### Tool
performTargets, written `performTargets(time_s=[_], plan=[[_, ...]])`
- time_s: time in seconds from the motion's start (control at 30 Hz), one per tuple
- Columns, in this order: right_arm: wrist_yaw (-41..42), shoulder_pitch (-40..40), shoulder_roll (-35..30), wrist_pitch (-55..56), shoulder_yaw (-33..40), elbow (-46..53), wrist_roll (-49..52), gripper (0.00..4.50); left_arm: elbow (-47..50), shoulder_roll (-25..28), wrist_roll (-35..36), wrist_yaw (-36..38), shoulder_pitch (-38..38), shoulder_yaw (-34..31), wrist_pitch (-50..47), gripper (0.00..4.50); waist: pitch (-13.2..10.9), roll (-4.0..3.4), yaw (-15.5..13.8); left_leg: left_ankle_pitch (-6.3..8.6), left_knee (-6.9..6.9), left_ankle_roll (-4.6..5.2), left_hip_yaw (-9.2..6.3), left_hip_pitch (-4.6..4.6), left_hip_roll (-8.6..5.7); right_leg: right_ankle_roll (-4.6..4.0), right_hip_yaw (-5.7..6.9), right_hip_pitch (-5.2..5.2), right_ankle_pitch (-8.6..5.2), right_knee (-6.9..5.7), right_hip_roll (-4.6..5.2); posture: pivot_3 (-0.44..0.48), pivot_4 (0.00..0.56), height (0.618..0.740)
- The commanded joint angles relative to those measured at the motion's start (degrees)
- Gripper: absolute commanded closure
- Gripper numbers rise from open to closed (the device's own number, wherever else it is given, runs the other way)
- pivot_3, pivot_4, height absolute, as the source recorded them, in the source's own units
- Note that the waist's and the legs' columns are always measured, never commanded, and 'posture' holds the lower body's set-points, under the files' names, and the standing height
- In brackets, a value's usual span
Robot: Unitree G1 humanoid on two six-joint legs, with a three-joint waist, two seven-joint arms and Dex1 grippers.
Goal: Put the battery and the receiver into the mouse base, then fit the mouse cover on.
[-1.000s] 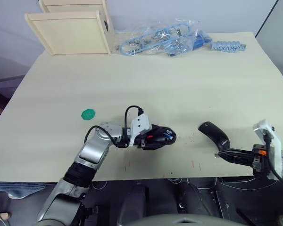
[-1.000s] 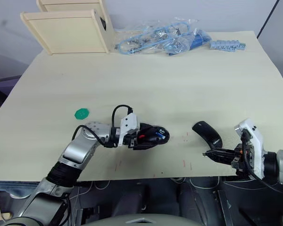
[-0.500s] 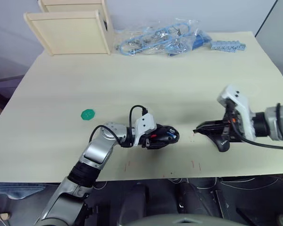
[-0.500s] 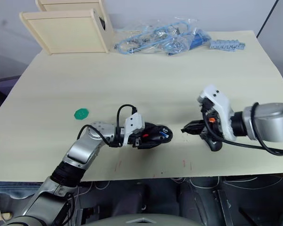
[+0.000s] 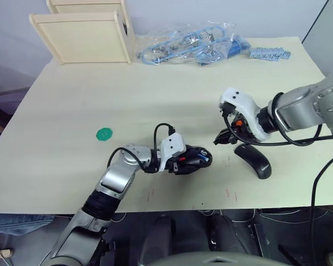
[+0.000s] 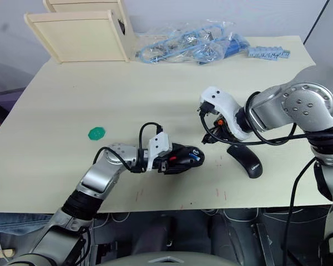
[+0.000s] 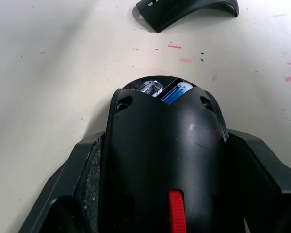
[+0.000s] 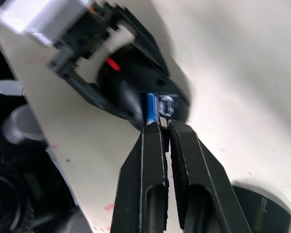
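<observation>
A pale wooden table (image 5: 72,105) carried the work. Near its front edge, about midway along, the left gripper (image 5: 183,163) grasped the mouse base (image 5: 195,159), one black finger on each side of the shell. The battery (image 7: 174,92), blue, lay in the hollow of the base at the end away from the wrist. The right gripper (image 5: 217,140) hovered just to the right of the base, its two fingers (image 8: 153,160) pressed nearly together with the small receiver held between their tips. The mouse cover (image 5: 254,160) lay on the table nearer the right edge, below the right gripper and apart from the base. A green disc (image 5: 104,134) sat towards the left edge. A clear bag of blue parts (image 5: 188,49) and wooden boxes (image 5: 80,36) stood along the back edge.
</observation>
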State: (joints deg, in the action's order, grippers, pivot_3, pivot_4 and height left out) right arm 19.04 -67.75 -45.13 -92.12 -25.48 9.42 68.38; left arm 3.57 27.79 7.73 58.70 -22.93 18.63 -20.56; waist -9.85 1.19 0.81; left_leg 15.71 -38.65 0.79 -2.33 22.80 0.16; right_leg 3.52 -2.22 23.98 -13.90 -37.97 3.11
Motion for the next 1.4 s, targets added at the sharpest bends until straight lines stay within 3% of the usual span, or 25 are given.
performTargets(time_s=[0.03, 0.27, 0.4, 0.73, 1.4], plan=[[6.82, -6.16, 1.13, -0.38, -6.62, -1.32, -6.05, 4.50, -0.14, -0.15, -1.20, 0.14, -0.41, 1.96, -0.09, 1.50, 0.00, -0.01, -0.05, 0.00, 0.01, 0.00, -0.01, 0.01, -0.01, -0.01, 0.03, 0.02, 0.00, 0.01, -0.03, 0.000, 0.150, 0.740], [13.08, -8.66, 4.88, -0.38, -9.42, -5.96, -12.53, 4.50, -0.12, -0.08, -1.39, 0.11, -0.53, 2.27, -0.36, 1.50, 0.00, -0.01, -0.05, 0.00, 0.00, 0.00, -0.06, 0.05, -0.04, 0.00, 0.08, 0.00, 0.00, 0.04, 0.01, 0.000, 0.150, 0.740], [16.60, -10.50, 8.12, 1.05, -15.49, -7.62, -18.61, 4.50, -0.30, -0.41, -1.57, 0.00, -0.62, 2.62, -0.40, 1.50, 0.01, -0.02, -0.01, 0.00, 0.00, 0.00, -0.08, 0.02, -0.05, 0.00, 0.08, 0.01, 0.00, 0.01, 0.00, 0.000, 0.150, 0.740], [25.72, -12.45, 10.60, 4.30, -22.68, -11.18, -27.41, 4.50, 0.11, -0.57, -1.62, -0.45, -0.48, 2.62, -0.91, 1.50, 0.01, -0.03, -0.06, -0.01, 0.00, -0.01, -0.50, 0.06, -0.10, 0.00, 0.19, 0.00, 0.00, 0.02, 0.03, 0.000, 0.150, 0.740], [32.11, -9.81, 12.70, 6.71, -25.40, -11.80, -36.98, 4.50, 0.16, -0.76, -1.86, -0.75, -0.28, 2.96, -0.94, 1.50, 0.01, -0.03, -0.07, -0.01, 0.00, -0.02, -0.55, 0.07, -0.12, 0.00, 0.24, -0.01, 0.00, 0.03, 0.04, 0.000, 0.150, 0.740]])
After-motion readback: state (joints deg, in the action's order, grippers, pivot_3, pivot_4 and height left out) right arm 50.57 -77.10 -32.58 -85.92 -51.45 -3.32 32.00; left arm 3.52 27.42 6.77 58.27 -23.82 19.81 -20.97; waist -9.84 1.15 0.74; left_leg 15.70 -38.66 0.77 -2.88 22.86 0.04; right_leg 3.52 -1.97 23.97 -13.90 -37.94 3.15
